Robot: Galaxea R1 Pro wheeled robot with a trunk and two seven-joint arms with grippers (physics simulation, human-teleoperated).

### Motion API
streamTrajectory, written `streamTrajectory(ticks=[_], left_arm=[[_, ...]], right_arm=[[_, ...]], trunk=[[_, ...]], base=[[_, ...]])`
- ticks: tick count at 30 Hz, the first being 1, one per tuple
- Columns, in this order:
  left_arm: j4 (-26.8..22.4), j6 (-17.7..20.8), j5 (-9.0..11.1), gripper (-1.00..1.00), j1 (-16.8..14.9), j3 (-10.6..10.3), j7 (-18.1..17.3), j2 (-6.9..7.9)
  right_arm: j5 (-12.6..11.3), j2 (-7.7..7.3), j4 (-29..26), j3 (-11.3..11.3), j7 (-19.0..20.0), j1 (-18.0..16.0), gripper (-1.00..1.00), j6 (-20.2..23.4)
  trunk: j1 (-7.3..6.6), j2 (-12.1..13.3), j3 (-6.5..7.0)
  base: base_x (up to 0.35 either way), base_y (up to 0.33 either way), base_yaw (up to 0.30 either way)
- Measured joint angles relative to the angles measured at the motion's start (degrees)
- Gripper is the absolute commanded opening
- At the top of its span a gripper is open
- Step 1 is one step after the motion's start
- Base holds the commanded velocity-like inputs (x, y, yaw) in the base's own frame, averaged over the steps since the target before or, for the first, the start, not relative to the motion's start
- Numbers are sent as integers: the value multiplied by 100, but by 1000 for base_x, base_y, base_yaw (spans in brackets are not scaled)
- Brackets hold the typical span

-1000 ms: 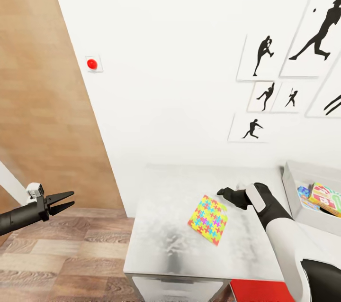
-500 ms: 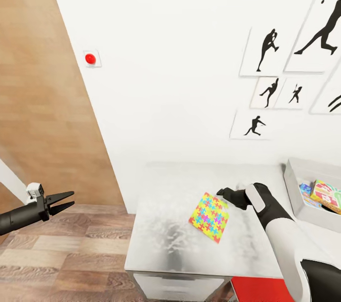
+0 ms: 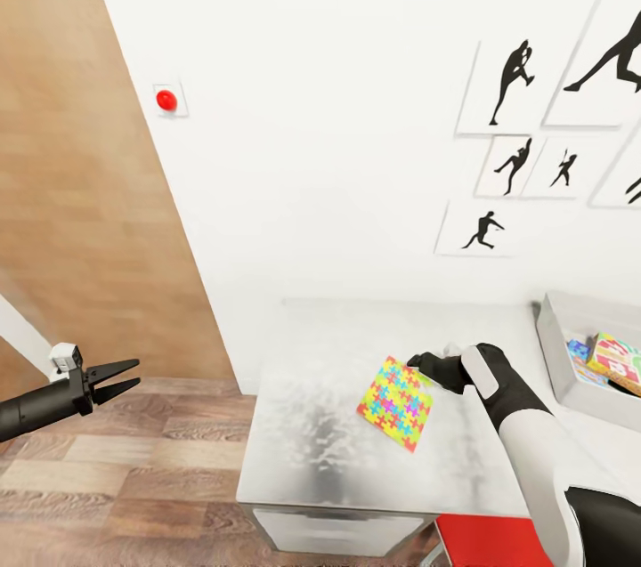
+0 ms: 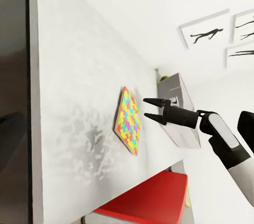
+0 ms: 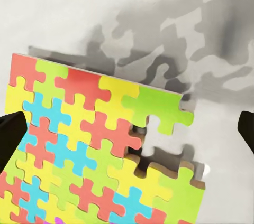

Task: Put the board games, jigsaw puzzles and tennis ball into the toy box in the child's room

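Note:
One jigsaw puzzle (image 3: 396, 402), a thin board of bright interlocking pieces, lies on the pale table (image 3: 312, 442). My right gripper (image 3: 415, 363) hovers open at the puzzle's far corner. In the right wrist view the puzzle (image 5: 100, 145) sits between the spread fingertips (image 5: 10, 134), untouched. The left wrist view shows the same open right gripper (image 4: 145, 107) beside the puzzle (image 4: 128, 120). The toy box (image 3: 556, 353) stands at the table's right end with a board game (image 3: 619, 362) inside. My left gripper (image 3: 136, 372) hangs open over the floor, far left of the table.
White wall behind the table carries baseball silhouette pictures (image 3: 512, 82) and a red round button (image 3: 166, 100). Something red (image 3: 485, 545) sits under the table's front edge. Wood floor (image 3: 133, 478) spreads left of the table. White drawers (image 3: 338, 536) show beneath the top.
The whole picture has shifted a little, so the camera moved. The puzzle now sits slightly nearer my right gripper. Both grippers stay open.

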Motion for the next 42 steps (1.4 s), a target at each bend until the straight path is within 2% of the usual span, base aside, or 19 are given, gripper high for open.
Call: streamTrajectory(ticks=[19, 28, 42], left_arm=[[-1, 0, 0, 100, 0, 5, 0, 0], [0, 1, 1, 100, 0, 2, 0, 0], [-3, 3, 0, 100, 0, 4, 1, 0]], right_arm=[[-5, -8, -5, 1, 7, 19, 100, -1], [-9, -4, -8, 0, 9, 26, 100, 0], [-7, -1, -8, 6, 10, 26, 100, -2]], trunk=[[0, 0, -175], [0, -1, -200], [0, -1, -201]], base=[[0, 13, 0], [0, 46, 0], [0, 235, 0]])
